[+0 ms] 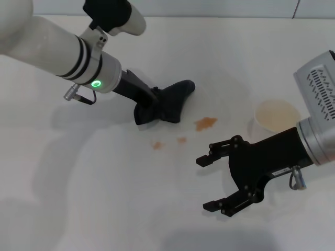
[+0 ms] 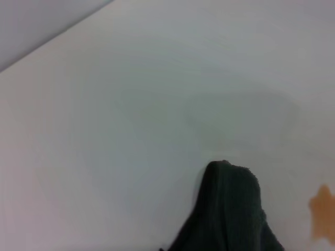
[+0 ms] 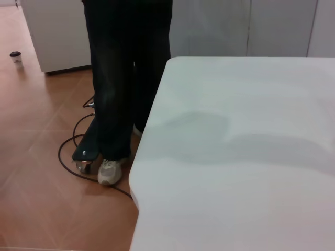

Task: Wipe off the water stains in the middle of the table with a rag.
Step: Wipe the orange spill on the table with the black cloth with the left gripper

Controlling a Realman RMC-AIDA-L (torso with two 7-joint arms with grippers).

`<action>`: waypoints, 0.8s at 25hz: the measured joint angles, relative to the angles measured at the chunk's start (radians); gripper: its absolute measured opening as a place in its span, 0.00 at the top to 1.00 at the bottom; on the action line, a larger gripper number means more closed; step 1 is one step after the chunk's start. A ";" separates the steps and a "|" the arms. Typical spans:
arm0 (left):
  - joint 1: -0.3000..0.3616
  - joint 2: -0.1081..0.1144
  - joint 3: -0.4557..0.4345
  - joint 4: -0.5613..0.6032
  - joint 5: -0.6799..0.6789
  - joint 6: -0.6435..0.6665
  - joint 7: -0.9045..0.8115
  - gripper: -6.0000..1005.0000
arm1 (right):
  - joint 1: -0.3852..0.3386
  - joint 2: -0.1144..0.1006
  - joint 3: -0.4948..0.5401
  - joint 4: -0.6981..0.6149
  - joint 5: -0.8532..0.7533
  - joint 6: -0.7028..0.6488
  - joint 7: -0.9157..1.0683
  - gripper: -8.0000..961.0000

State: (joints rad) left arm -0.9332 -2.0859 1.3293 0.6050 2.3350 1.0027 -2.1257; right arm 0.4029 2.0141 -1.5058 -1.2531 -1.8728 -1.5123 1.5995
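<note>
We are gripping rag in left claw, clenched on it, pressing it onto worktop just beside stains. Right claw hovering released, near stains, next to cup.

Two white and grey arms ending in black grippers.

The left arm has black bands, a glowing green ring light and a silver plug; the right arm shows a grey vented housing, a small cable, and a black two-fingered right gripper.
</note>
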 joint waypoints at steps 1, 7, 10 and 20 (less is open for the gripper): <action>-0.003 -0.001 0.018 -0.002 -0.005 -0.001 0.003 0.90 | 0.000 0.000 -0.002 0.000 0.002 0.001 -0.001 0.11; -0.012 -0.003 0.194 -0.003 -0.104 -0.010 0.008 0.90 | 0.001 0.000 -0.009 -0.001 0.004 0.003 -0.004 0.11; -0.013 -0.003 0.274 0.008 -0.152 -0.015 0.011 0.90 | 0.001 0.000 -0.015 0.001 0.005 0.003 -0.007 0.11; 0.000 -0.004 0.443 0.084 -0.227 0.069 0.011 0.90 | -0.007 0.000 -0.016 0.000 0.006 -0.001 -0.009 0.11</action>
State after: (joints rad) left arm -0.9336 -2.0898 1.7727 0.6894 2.1080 1.0713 -2.1143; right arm 0.3956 2.0141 -1.5220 -1.2534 -1.8666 -1.5135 1.5909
